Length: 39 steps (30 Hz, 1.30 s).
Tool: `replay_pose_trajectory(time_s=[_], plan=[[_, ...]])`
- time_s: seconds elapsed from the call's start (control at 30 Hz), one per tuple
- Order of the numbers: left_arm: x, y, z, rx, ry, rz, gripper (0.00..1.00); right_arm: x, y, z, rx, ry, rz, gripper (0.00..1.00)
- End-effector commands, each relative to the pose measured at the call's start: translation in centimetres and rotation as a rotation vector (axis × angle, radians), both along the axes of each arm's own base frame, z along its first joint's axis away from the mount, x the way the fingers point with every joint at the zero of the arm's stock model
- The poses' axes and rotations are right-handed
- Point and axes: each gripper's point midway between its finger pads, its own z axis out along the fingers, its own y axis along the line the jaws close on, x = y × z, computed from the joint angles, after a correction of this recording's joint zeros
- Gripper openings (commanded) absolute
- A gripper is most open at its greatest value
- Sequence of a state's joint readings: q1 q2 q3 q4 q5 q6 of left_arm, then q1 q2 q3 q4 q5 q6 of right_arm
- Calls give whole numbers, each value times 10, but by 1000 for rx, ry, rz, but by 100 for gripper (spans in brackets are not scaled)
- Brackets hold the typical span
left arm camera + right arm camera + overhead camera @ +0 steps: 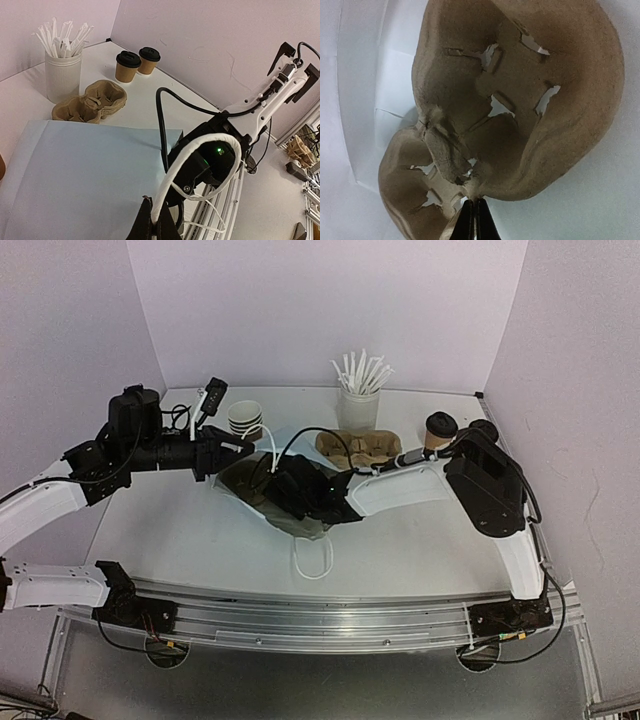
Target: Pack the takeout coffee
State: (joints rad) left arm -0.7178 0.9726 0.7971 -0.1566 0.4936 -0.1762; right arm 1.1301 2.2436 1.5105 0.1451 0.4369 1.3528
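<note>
A tan cup carrier (520, 95) fills the right wrist view against white paper. My right gripper (473, 212) is shut on its near edge, at the pinch between the two cup wells. From above, that gripper is hidden inside the mouth of the white bag (243, 483), which lies on its side. My left gripper (155, 220) is shut on the bag's white cord handle (177, 167) and holds it up. A second carrier (355, 447) sits on the table behind the bag. Two lidded brown cups (128, 65) (149, 60) stand at the back right.
A white cup of white sticks (360, 400) stands behind the carrier on the table. A stack of lidless brown cups (245, 420) stands at the back, near my left gripper. The bag's other handle (312, 560) lies toward the near edge. Walls close the table on three sides.
</note>
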Motion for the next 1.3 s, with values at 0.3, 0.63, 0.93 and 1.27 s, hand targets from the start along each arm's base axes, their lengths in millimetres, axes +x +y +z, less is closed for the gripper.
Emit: replay_pose_trajectory(time_s=[0.3,0.63,0.93,1.27], plan=[[-1,3,25,-24,15,-56,0,52,-1,41,68,-409,52,0],[8,4,15,-11,58,-35,0,52,17,67,257,-542,77,0],[5,0,19,-22,66,-77,0,65,-14,35,172,-443,-101,0],[4,-1,42,-71,44,-76,0,56,-38,-5,-40,-189,-158,4]])
